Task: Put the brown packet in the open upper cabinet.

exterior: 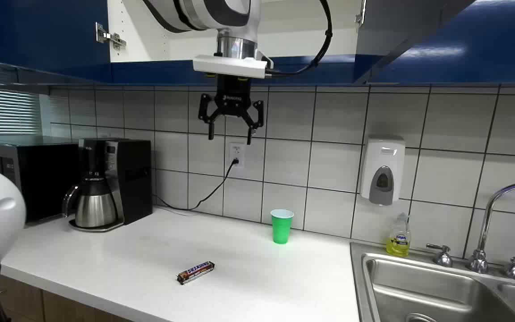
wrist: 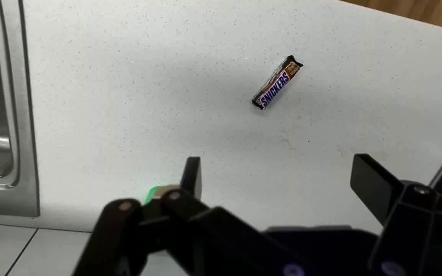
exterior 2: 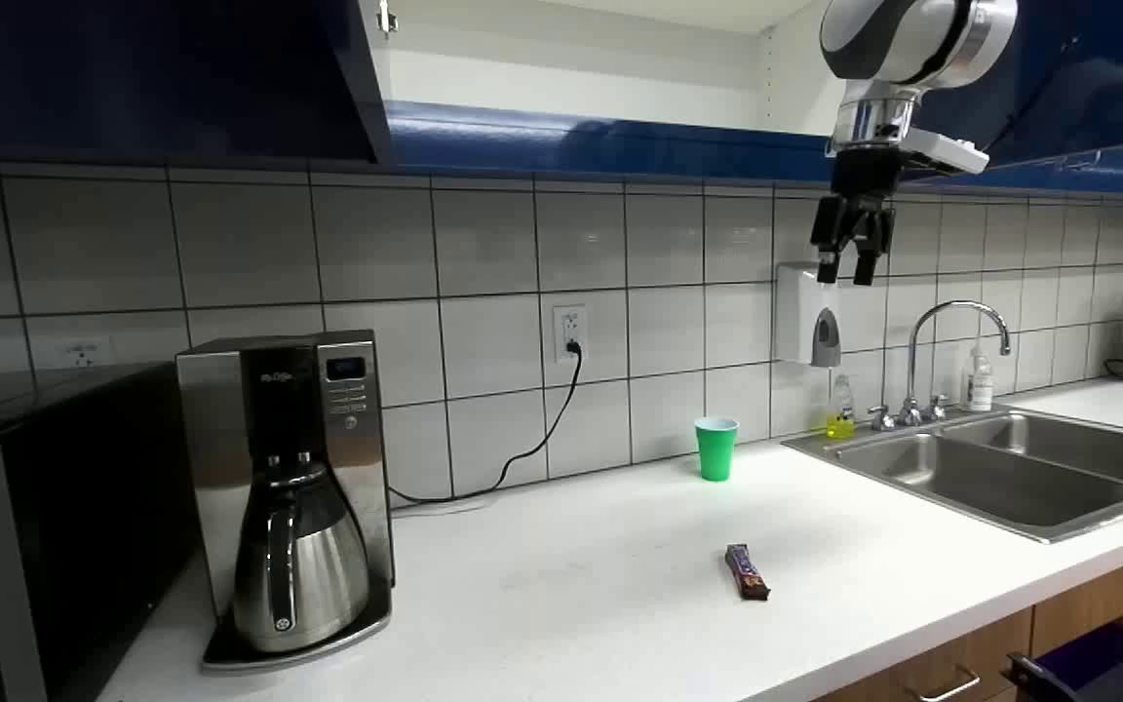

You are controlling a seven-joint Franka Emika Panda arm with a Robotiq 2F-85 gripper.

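The brown packet (exterior: 196, 272), a dark Snickers wrapper, lies flat on the white counter in both exterior views (exterior 2: 747, 572). It also shows in the wrist view (wrist: 277, 83), above the fingers in the picture. The open upper cabinet (exterior: 143, 33) has a white interior and glossy dark blue doors swung open; its interior also shows in an exterior view (exterior 2: 571, 58). My gripper (exterior: 230, 137) points down, open and empty, high above the counter and just below the cabinet's bottom edge in the picture. The fingers stand wide apart in the wrist view (wrist: 277, 165), apart from the packet.
A green cup (exterior: 281, 226) stands near the tiled wall, partly behind a finger in the wrist view (wrist: 152, 193). A coffee maker (exterior 2: 347, 390) and microwave (exterior 2: 94, 526) stand at one end, a steel sink (exterior: 358, 277) at the other. A soap dispenser (exterior: 383, 170) hangs on the wall.
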